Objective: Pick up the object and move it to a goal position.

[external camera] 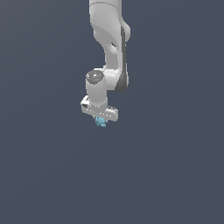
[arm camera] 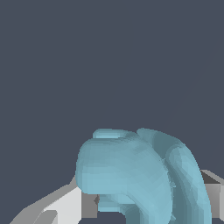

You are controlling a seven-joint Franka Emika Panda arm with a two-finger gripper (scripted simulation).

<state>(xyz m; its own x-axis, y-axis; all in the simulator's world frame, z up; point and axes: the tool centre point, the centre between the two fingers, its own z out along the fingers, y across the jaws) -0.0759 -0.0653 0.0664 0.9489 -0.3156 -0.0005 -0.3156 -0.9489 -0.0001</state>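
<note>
The object (external camera: 101, 121) is a tiny light-blue lumpy thing that sits between the fingers just under the white hand of my arm. My gripper (external camera: 101, 120) points down and is shut on it. In the wrist view the object (arm camera: 135, 175) fills the near field as a rounded cyan lump. A grey finger (arm camera: 89, 203) presses one side of it and the other finger (arm camera: 212, 192) the other side. Whether it is lifted off the surface I cannot tell.
The white arm (external camera: 111, 48) comes down from the top of the exterior view. Around it is a plain dark grey-blue ground with no other objects and no goal marker in view.
</note>
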